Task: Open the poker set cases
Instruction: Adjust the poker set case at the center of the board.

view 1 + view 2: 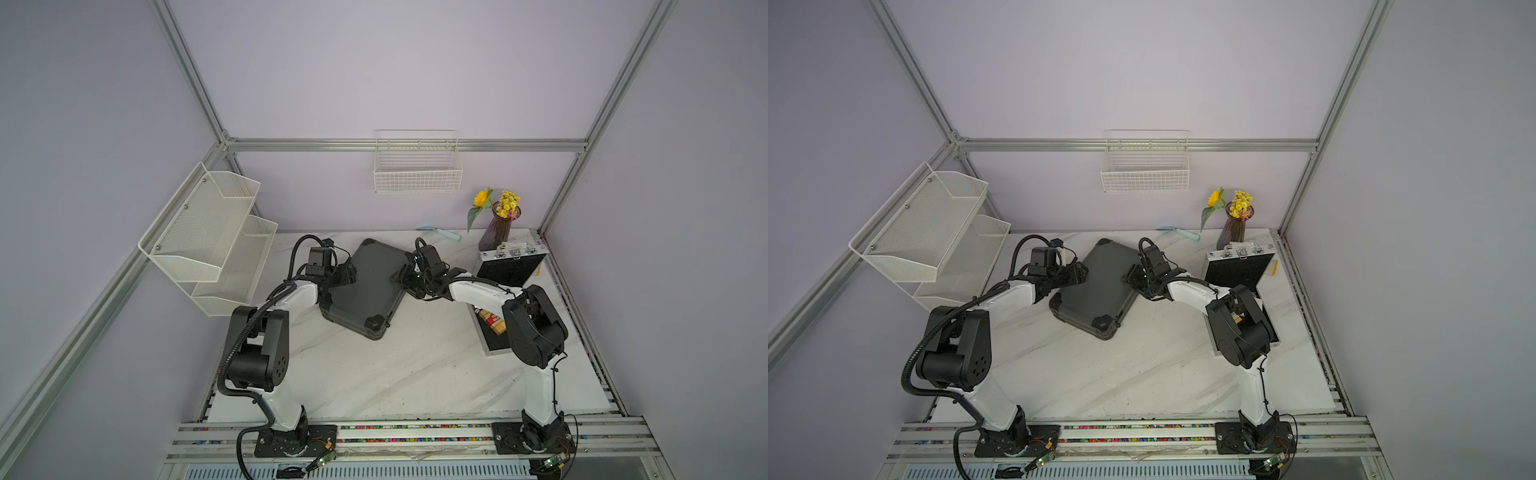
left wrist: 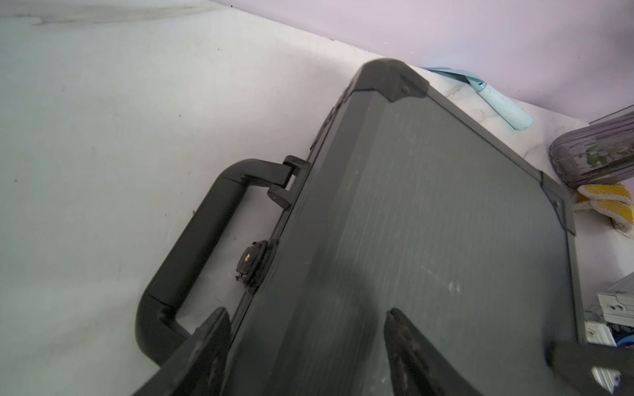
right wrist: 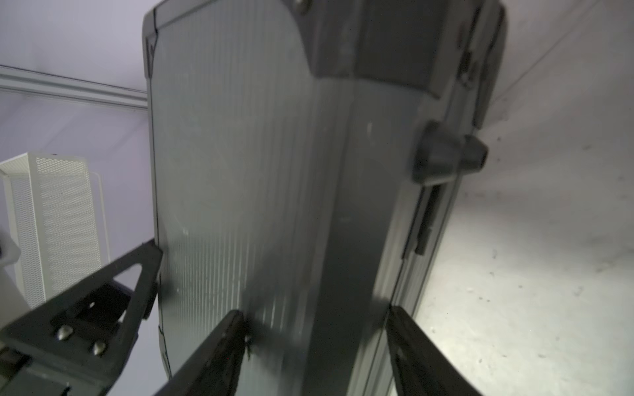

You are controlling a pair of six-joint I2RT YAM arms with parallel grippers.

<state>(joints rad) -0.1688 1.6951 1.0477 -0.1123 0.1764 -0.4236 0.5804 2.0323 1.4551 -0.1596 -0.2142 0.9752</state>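
Observation:
The larger dark grey case (image 1: 365, 286) with black corner caps lies closed and askew in the middle of the table in both top views (image 1: 1096, 291). My left gripper (image 1: 347, 274) is at its handle side. One finger (image 2: 212, 329) sits by the front wall near the black handle (image 2: 192, 253) and the other rests on the lid; the jaws are closed on that edge. On the hinge side, my right gripper (image 1: 399, 280) clamps the edge in the same way, with fingertips (image 3: 233, 325) against the ribbed lid (image 3: 240, 171) and the back wall. The silver case (image 1: 509, 266) stands open at the right, its black-lined lid upright.
A vase of yellow flowers (image 1: 496, 228) and a light blue tool (image 1: 444, 233) sit at the back of the table. A white mesh shelf (image 1: 208, 241) hangs on the left wall and a wire basket (image 1: 417, 166) on the back wall. A card box (image 1: 492, 322) lies in the silver case's base.

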